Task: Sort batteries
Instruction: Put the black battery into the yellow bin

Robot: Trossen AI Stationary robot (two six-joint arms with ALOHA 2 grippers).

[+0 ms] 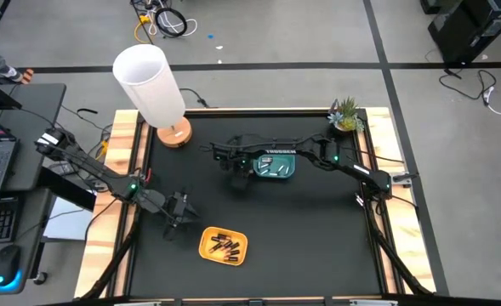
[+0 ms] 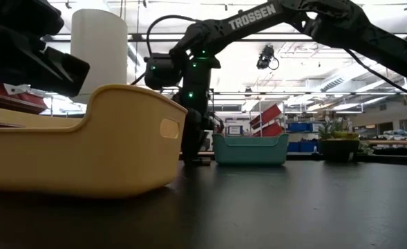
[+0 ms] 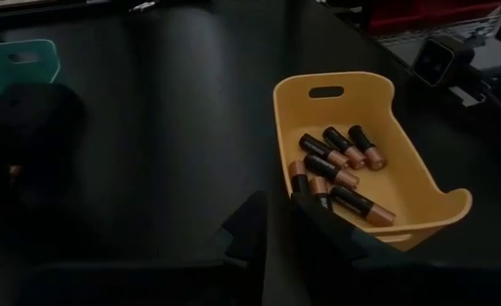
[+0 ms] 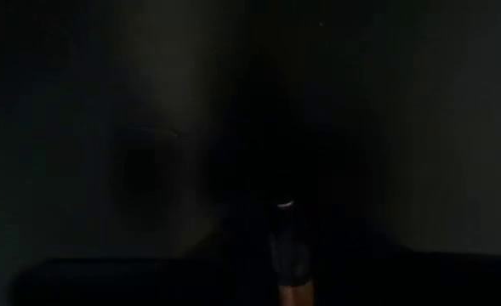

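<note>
The yellow tray (image 1: 223,245) (image 3: 420,170) sits near the table's near edge and holds several dark batteries (image 3: 339,161) with copper ends. The teal tray (image 1: 274,166) (image 2: 250,149) stands mid-table with a few cells in it. My left gripper (image 1: 182,212) (image 3: 280,212) hovers just left of the yellow tray, its fingers a little apart and with nothing between them. My right gripper (image 1: 237,174) (image 2: 196,158) points straight down at the table, just left of the teal tray. A dark battery (image 4: 291,255) with a copper end shows between its fingers. My right gripper comes from above, pointing down, with its tip at the table top (image 2: 196,160). A dark battery with a copper end (image 4: 294,296) sits between its fingers. The wrist view is too dark to show which part they grip, and the low view hides the battery behind the fingers.
A white lamp on a round wooden base (image 1: 156,85) stands at the far left of the table and a small potted plant (image 1: 345,115) at the far right corner. Wooden rails (image 1: 118,195) border the black table top. A desk with a laptop stands beyond the left edge.
</note>
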